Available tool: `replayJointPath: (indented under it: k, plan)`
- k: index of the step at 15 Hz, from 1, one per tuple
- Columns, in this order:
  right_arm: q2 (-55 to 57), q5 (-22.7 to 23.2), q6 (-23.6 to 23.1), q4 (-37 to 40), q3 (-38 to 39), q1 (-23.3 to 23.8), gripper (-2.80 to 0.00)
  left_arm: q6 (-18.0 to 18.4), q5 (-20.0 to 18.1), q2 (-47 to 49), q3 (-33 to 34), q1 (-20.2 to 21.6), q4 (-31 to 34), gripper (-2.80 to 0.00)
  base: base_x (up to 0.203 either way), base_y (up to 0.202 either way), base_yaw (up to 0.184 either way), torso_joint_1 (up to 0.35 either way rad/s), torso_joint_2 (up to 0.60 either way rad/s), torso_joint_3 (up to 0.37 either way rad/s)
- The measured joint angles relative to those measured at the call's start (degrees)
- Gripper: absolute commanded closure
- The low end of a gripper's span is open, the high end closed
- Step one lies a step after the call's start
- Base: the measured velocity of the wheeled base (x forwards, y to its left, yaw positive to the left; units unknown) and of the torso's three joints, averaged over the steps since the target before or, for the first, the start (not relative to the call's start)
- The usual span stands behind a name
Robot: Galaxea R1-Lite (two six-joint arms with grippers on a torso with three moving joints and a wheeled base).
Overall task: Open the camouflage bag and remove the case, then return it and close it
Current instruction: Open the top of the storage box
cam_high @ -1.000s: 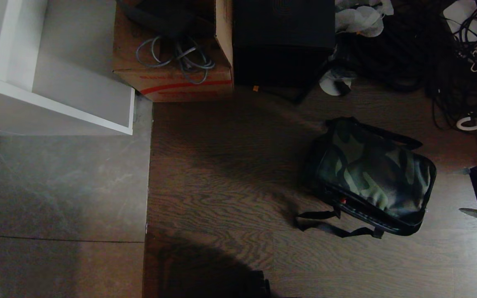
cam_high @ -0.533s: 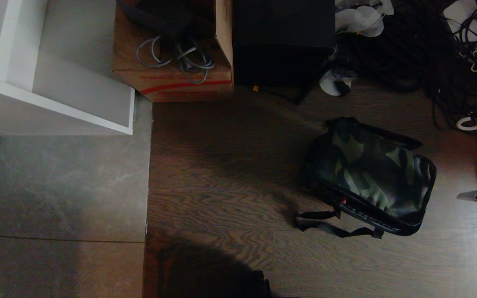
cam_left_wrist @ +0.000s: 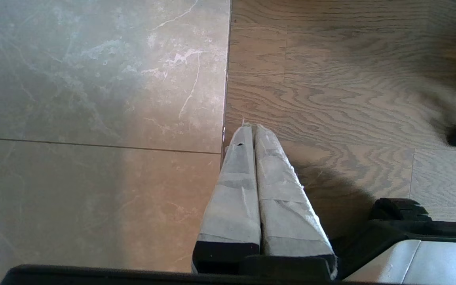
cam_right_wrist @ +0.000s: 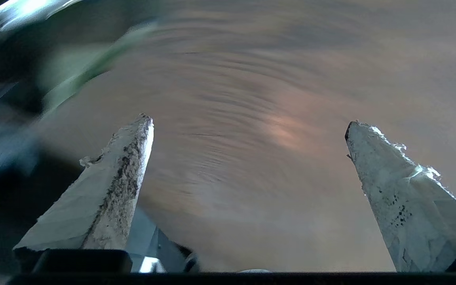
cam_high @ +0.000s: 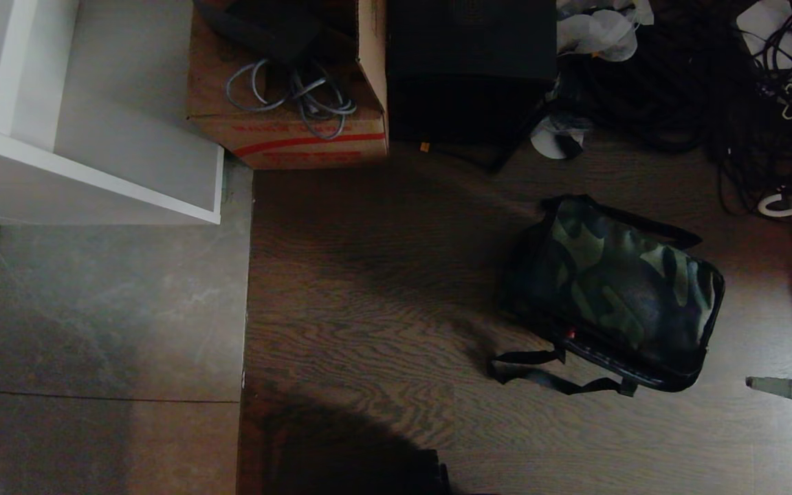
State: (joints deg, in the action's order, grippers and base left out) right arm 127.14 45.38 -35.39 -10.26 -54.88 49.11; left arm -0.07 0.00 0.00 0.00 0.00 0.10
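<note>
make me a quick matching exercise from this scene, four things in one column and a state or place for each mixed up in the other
Things:
1. camouflage bag
2. left gripper
3. right gripper
4. grey cable

States or places:
A. fingers pressed together, nothing between them
B. coiled in the cardboard box
C. lying closed on the wood floor
D. fingers spread wide, nothing between them

Pairs: 1-C, 2-A, 3-D, 4-B
</note>
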Motion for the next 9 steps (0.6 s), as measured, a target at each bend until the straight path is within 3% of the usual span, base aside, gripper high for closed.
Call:
replayJointPath:
  k: [3, 5, 8, 9]
  plan:
    - [4.35, 12.56, -15.78, 4.33, -0.24, 1.73, -2.80, 0.00, 0.00, 0.00, 0.00, 0.00, 0.00, 0.00, 0.000, 0.000, 0.000, 0.000, 0.00, 0.000]
    - [6.40, 13.92, -21.52, 5.01, -0.44, 2.39, -2.80, -0.01, -0.01, 0.00, 0.00, 0.00, 0.01, 0.00, 0.000, 0.000, 0.000, 0.000, 0.00, 0.000]
    - [7.64, 13.52, -19.65, 6.15, -1.29, 2.51, -2.80, 0.00, 0.00, 0.00, 0.00, 0.00, 0.00, 0.00, 0.000, 0.000, 0.000, 0.000, 0.00, 0.000]
    - [7.56, 12.97, -16.75, 7.74, -2.07, 2.50, -2.80, 0.00, 0.00, 0.00, 0.00, -0.02, 0.00, 0.00, 0.000, 0.000, 0.000, 0.000, 0.00, 0.000]
